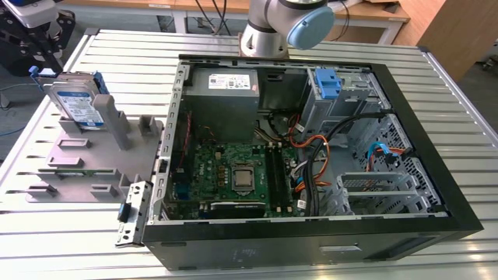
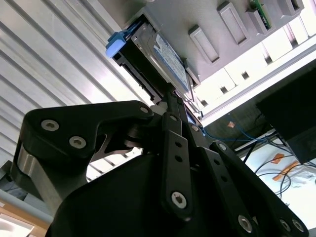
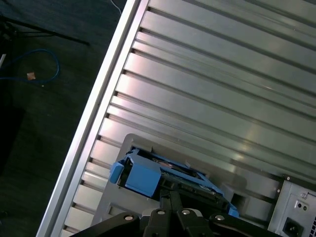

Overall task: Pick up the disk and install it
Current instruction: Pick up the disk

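At the exterior view's left, clear of the open computer case (image 1: 447, 192), the disk (image 1: 78, 104) stands on edge in a slot of the grey holder (image 1: 81, 160) that rests on the ribbed metal worktop (image 1: 116, 49). The tool (image 2: 170, 95) hangs just above the drive's upper edge. In both wrist views its black fingers (image 3: 165, 196) point straight at that edge, close to the middle of its run, so the disk lies directly ahead of the tool along the line of the fingers. Whether the tips touch the rail cannot be told. The fingers look drawn together, tip against tip, with nothing pinched between them. Judging by the exterior view, the drive rests on a short end with its long axis pointing up and leaning a little. Its broad labelled face is turned toward the exterior camera, and its thin upper edge is offered to the tool. It is a flat silver-grey metal slab carrying a white-and-blue label. Blue plastic rails run along its sides and end in a blue tab (image 2: 114, 45) at one upper corner. Inside the case, a bare blue bracket (image 1: 328, 84) sits in the drive cage, well apart from the disk.
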`<state>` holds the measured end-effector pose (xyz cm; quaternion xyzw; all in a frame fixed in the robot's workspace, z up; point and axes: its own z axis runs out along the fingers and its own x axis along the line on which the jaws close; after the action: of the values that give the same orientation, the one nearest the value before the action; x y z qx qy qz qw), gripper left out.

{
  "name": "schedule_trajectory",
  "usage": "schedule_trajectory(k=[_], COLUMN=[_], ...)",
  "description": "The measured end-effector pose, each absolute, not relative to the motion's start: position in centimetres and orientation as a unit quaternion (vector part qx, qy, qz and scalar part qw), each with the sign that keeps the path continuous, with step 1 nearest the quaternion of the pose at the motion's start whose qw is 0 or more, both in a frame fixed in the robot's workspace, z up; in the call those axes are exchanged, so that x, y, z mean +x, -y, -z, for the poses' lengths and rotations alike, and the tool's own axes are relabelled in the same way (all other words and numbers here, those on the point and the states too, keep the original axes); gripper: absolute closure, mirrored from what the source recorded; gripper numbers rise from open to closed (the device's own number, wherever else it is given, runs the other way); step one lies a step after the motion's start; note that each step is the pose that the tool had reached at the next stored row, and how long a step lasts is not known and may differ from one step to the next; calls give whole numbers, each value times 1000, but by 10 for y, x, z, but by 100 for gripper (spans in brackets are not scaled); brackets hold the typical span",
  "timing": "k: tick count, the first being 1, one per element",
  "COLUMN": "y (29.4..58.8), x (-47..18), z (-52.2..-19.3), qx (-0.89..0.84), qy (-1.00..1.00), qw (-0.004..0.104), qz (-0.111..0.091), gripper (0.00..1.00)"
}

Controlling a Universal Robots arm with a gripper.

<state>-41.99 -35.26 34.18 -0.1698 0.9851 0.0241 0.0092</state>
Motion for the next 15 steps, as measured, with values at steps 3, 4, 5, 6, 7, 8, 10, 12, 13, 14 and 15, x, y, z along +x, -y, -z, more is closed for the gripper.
schedule_trajectory(k=[3,4,5,6,7,8,10,12,13,14,15], y=[353,353,353,353,353,353,353,353,353,353,353], x=[-420,-420,-420,-420,-420,-420,-420,-420,-420,-420,-420], z=[-342,-342,-342,-342,-342,-342,-342,-342,-342,-342,-342], qx=[-179,-180,-180,-180,-180,-180,-180,-185,-189,-193,-195], qy=[-983,-983,-983,-983,-983,-983,-983,-982,-982,-981,-980], qw=[9,9,9,9,9,9,9,9,9,9,9], qz=[-24,-24,-24,-24,-24,-24,-24,-24,-24,-24,-24], gripper=[89,89,89,89,89,89,89,89,89,89,89])
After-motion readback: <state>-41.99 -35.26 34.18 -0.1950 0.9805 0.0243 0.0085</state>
